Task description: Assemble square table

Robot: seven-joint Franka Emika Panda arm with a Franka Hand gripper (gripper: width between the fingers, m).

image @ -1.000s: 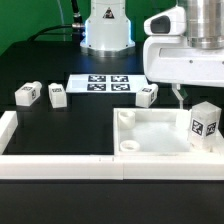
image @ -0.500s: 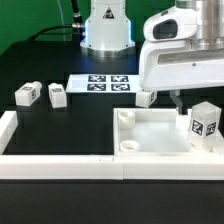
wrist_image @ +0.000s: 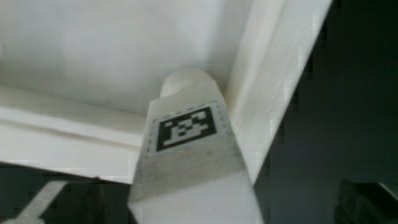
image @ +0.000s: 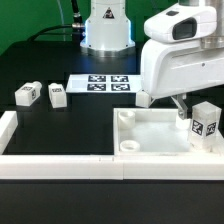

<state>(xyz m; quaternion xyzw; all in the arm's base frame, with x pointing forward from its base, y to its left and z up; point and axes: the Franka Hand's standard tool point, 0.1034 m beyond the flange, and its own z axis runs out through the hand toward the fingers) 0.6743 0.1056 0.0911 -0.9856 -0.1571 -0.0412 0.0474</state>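
The white square tabletop (image: 158, 132) lies tray-like at the exterior view's lower right. One tagged leg (image: 205, 122) stands upright in its right corner; the wrist view shows it close up (wrist_image: 187, 135) against the tray's rim (wrist_image: 267, 60). My gripper (image: 196, 104) hangs just above and behind this leg. One dark finger (image: 183, 107) shows to the leg's left. In the wrist view the gripper (wrist_image: 199, 205) straddles the leg with gaps on both sides, so it looks open. Three more legs lie on the black table: two at the left (image: 27, 95) (image: 57, 95) and one near the tray (image: 147, 97).
The marker board (image: 103, 83) lies flat at the middle back. A long white rail (image: 60, 166) runs along the front edge and another (image: 8, 125) sits at the left. The robot base (image: 106, 25) stands at the back.
The gripper has turned in place over the upright leg. The leg and the other parts have not moved.
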